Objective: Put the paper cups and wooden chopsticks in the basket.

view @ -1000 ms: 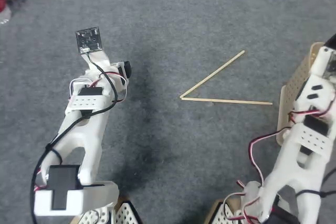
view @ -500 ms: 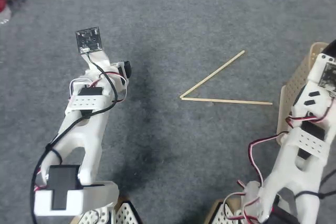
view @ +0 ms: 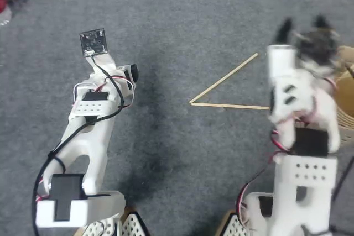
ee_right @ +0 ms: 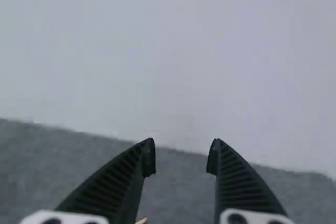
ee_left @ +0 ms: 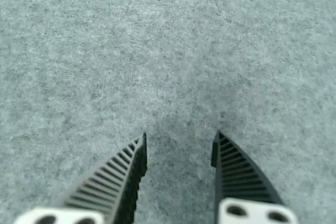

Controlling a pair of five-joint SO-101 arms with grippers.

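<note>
High view shows two wooden chopsticks [view: 224,78] lying in a V, right of centre. Left gripper [ee_left: 178,148] and right gripper [ee_right: 181,158] gape, empty. Likely light, stiff, thin; pinch mid-length.

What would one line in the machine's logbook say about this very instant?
left gripper open, empty, over carpet | right gripper open, empty, aloft by basket | two chopsticks on carpet, untouched
</note>
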